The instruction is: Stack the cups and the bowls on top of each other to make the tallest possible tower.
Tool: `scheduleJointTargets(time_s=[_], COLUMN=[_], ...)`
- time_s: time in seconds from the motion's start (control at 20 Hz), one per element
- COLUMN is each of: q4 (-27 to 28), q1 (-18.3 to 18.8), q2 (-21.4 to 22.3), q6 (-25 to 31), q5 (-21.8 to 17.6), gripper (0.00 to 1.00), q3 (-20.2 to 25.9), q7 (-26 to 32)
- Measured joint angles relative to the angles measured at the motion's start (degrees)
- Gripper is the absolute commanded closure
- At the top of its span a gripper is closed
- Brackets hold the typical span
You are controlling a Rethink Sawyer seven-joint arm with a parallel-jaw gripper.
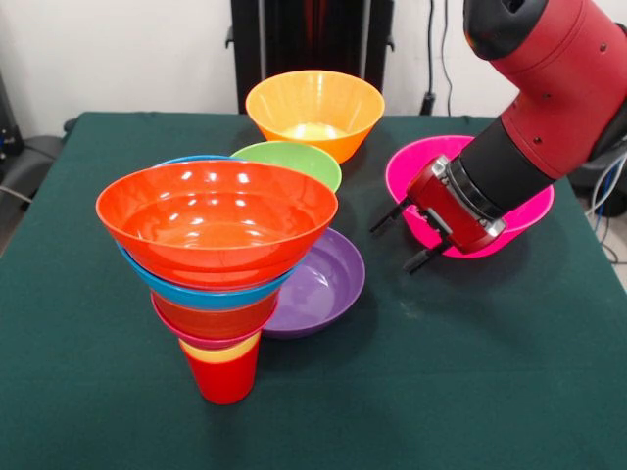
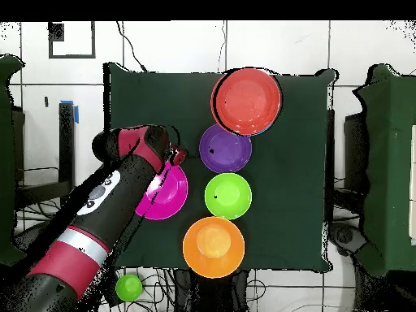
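Note:
The tower [image 1: 217, 264] stands at the front left of the table. Its base is the red cup [image 1: 225, 380], with the yellow cup [image 1: 221, 352] nested in it. Bowls widen upward to the orange-red bowl [image 1: 216, 220] on top. In the overhead view the tower [image 2: 248, 100] is at the top. Loose bowls are purple [image 1: 328, 284], green [image 1: 291, 162], light orange [image 1: 313, 113] and magenta-pink [image 1: 490, 220]. My gripper [image 1: 404, 240] is open and empty. It hangs tilted at the magenta-pink bowl's left rim, to the right of the purple bowl. In the overhead view the gripper [image 2: 180, 154] is between the magenta-pink [image 2: 166, 195] and purple [image 2: 225, 149] bowls.
The dark green tablecloth [image 1: 490, 372] covers the table. The purple bowl stands just behind the tower. The robot's black pedestal [image 1: 309, 39] stands behind the light orange bowl. A small green round thing [image 2: 128, 286] lies off the table near the robot's base.

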State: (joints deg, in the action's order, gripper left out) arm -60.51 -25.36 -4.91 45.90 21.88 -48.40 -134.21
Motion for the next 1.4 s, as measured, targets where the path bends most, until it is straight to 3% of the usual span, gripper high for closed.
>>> scheduleJointTargets(time_s=[0.7,1.4], q4=[0.0,0.0], q1=[0.0,0.7], q2=[0.0,0.3], q6=[0.0,0.0], q5=[-4.1,-4.3], gripper=[0.0,0.0], q3=[0.0,0.3], q7=[0.0,0.0])
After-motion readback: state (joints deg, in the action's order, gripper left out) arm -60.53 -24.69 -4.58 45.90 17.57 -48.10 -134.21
